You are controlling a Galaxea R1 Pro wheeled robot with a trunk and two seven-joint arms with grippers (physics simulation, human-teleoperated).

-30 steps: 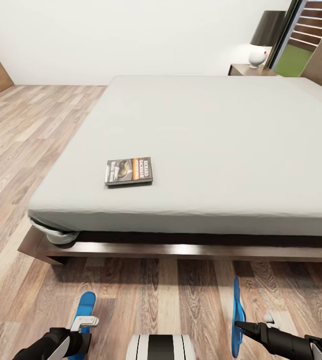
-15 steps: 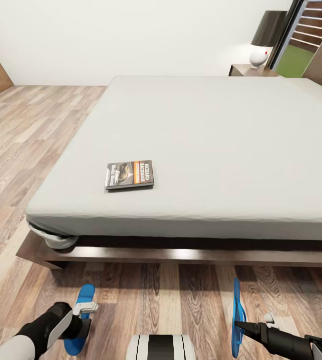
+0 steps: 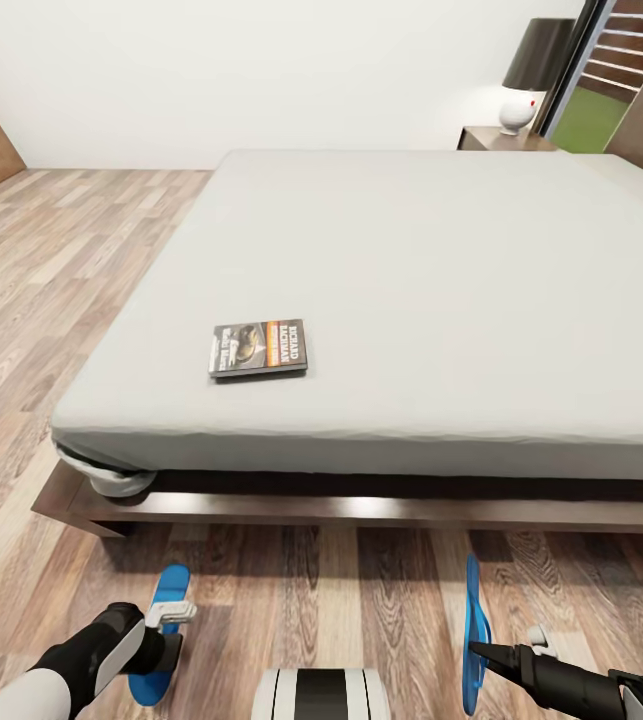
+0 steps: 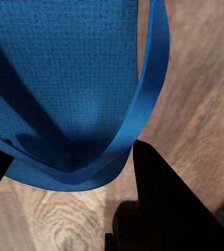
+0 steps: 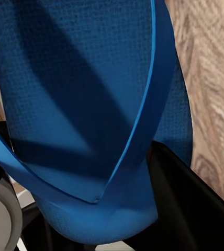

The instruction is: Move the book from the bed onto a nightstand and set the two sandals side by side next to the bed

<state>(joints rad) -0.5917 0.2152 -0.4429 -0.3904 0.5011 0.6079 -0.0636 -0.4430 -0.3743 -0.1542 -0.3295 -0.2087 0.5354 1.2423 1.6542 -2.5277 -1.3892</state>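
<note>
Since the two sandals must end up side by side by the bed (image 3: 411, 270), each claw is clamped on one: the left claw (image 3: 166, 622) holds its sandal (image 3: 156, 640) flat and low over the floor (image 3: 291, 580), the right claw (image 3: 486, 650) holds its sandal (image 3: 474, 635) on edge. The book (image 3: 258, 348) lies on the mattress's near left corner. Compared with a second ago, the left sandal sits in about the same place.

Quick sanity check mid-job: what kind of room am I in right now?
Almost certainly a bedroom. A large low bed with a plain pale mattress takes up most of the head view, a nightstand with a lamp stands at its far corner, and the floor is wood plank.
</note>
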